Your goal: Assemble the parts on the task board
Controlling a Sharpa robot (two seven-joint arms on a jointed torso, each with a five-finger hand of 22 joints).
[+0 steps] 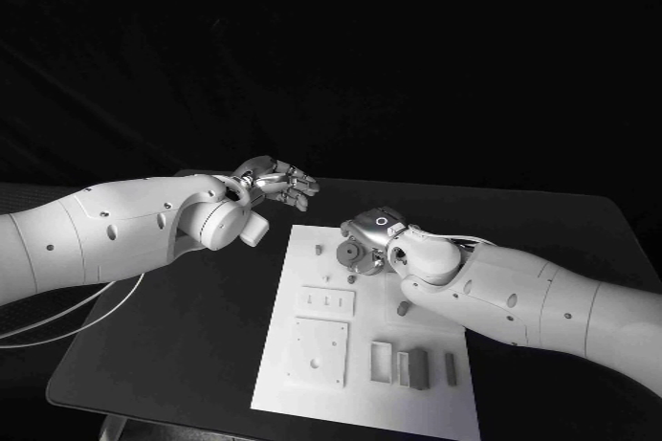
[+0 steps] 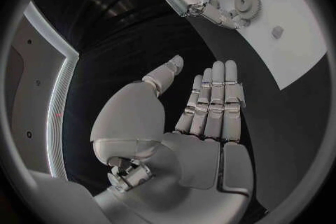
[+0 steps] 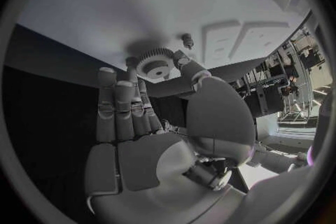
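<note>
The gear [image 1: 358, 257] sits on the far part of the white board [image 1: 318, 384], which lies in the middle of the black table [image 1: 180, 345]. The right hand [image 1: 370, 240] is over it, thumb and fingertips [image 3: 133, 63] touching the toothed rim. The left hand [image 1: 276, 185] hovers above the table beyond the board's far left corner, fingers straight and holding nothing. Small grey blocks [image 1: 418, 367] lie on the board's near end.

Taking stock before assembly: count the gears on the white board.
1. The gear lies at the far end of the board, right beside the fingers of the right hand. More could be hidden under that hand.
</note>
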